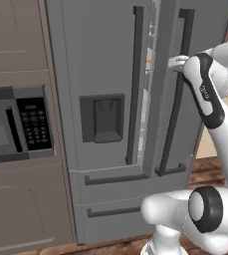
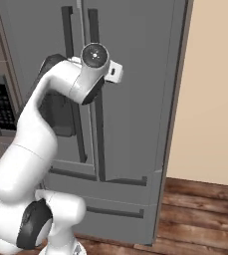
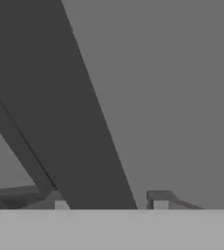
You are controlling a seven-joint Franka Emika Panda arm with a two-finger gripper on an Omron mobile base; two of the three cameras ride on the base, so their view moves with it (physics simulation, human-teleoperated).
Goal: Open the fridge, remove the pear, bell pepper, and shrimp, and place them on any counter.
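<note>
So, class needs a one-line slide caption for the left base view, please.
Robot's end effector reaches the right door handle of the grey fridge, its door slightly ajar, microwave at left.

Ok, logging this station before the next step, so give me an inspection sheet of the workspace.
Surface: wooden floor; no counter seen.
Job's things: fridge, right door ajar by a narrow gap; an orange speck shows inside, too small to name.
Clutter: nothing seen.
Grippers: gripper straddles the right door's dark bar handle, fingers on either side; contact unclear.
Cables: nothing seen.
Surroundings: microwave left of the fridge, brown cabinets, beige wall.
</note>
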